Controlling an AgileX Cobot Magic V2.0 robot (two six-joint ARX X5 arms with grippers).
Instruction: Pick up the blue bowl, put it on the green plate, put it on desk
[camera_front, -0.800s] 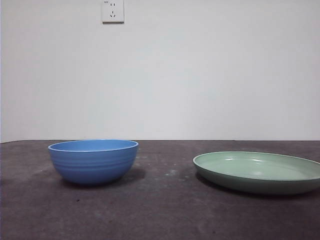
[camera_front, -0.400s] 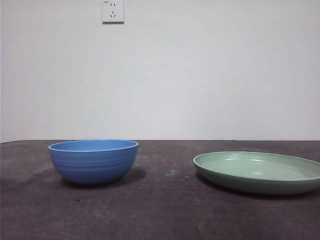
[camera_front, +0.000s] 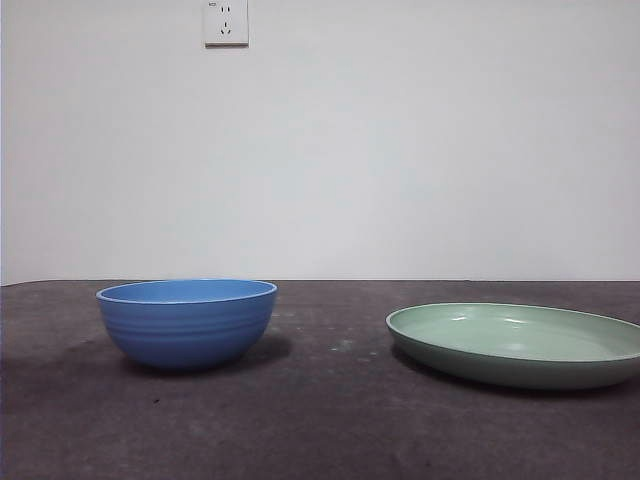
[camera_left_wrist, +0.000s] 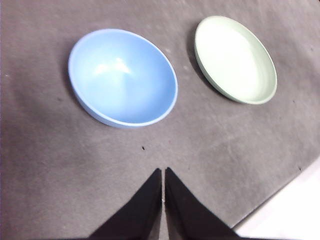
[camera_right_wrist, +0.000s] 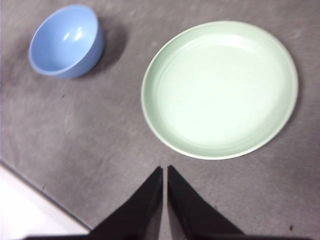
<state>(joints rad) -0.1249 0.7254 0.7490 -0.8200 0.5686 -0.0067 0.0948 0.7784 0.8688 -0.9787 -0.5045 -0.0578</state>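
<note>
The blue bowl (camera_front: 187, 322) stands upright and empty on the table (camera_front: 330, 420), to the left in the front view. The green plate (camera_front: 517, 343) lies flat to its right, well apart from it, with bare table between them. Neither arm appears in the front view.

Left end effector (camera_left_wrist: 163, 172): jaws together, holding nothing, raised above the table. In the left wrist view the blue bowl (camera_left_wrist: 123, 76) lies ahead of the jaw tips and slightly to one side, near; the green plate (camera_left_wrist: 235, 58) lies farther off, beyond the bowl's side.

Right end effector (camera_right_wrist: 164, 170): jaws together, holding nothing, raised above the table. In the right wrist view the green plate (camera_right_wrist: 219, 89) lies just ahead of the jaw tips; the blue bowl (camera_right_wrist: 67, 40) is well apart.

Assessment: the left end effector is the nearer to the bowl. The pick-up is not yet begun. The bowl is round, so no long axis constrains the approach; a rim grasp requires the jaws to part first.
</note>
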